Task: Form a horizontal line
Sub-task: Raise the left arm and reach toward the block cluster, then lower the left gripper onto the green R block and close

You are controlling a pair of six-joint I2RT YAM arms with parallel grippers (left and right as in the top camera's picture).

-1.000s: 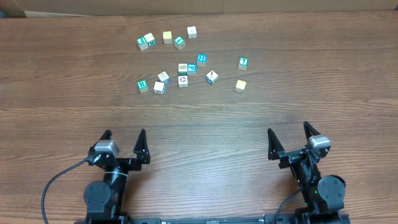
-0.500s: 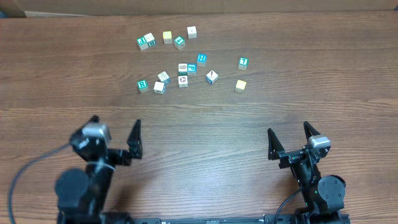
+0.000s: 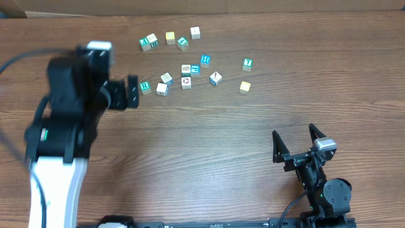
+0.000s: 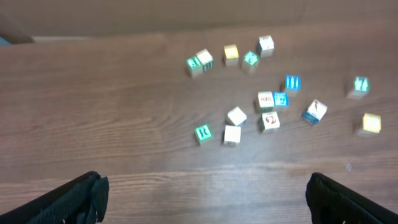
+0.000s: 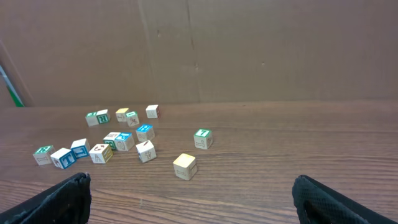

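Observation:
Several small letter blocks lie scattered on the far middle of the wooden table [image 3: 209,145]. The leftmost is a green R block [image 3: 145,87], seen in the left wrist view [image 4: 203,133] too. A yellow block [image 3: 245,87] is the rightmost and shows in the right wrist view [image 5: 185,166]. My left gripper [image 3: 130,90] is raised just left of the R block, open and empty, its fingers wide apart in its wrist view [image 4: 205,205]. My right gripper [image 3: 295,142] is open and empty near the front right, well short of the blocks [image 5: 199,205].
A second cluster of blocks [image 3: 168,39] lies near the table's far edge, and a green block [image 3: 247,64] lies apart at the right. A cardboard wall [image 5: 249,50] stands behind the table. The right arm's base [image 3: 326,190] is at the front edge.
My left arm has lifted from the front left and swung forward toward the blocks, now beside the R block. The right arm and the blocks have not moved.

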